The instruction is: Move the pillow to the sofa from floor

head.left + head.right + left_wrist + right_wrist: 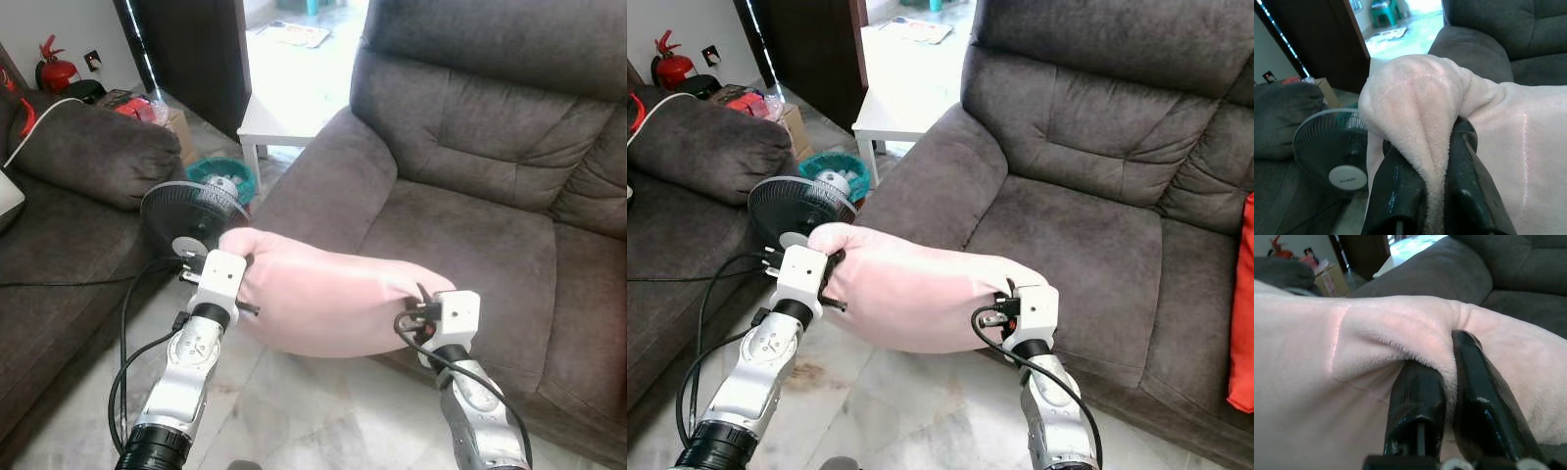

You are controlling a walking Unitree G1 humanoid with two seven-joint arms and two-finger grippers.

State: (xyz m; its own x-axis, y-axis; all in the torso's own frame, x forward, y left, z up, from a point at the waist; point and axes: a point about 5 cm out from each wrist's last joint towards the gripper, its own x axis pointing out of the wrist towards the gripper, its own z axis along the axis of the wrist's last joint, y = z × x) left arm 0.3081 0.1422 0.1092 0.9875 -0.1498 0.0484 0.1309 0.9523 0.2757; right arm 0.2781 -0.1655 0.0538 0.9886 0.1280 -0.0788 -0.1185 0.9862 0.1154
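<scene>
A soft pink pillow hangs in the air between my two arms, just in front of the dark grey sofa's seat edge and left armrest. My left gripper is shut on the pillow's left corner; in the left wrist view the fingers pinch a fold of pink fabric. My right gripper is shut on the pillow's right end, and the right wrist view has its fingers squeezing the fleece.
A black floor fan with its cable stands on the tiled floor just behind my left wrist. A second dark sofa lies at the left. A white side table and a teal basket stand beyond the armrest. A red cushion lies on the seat's right.
</scene>
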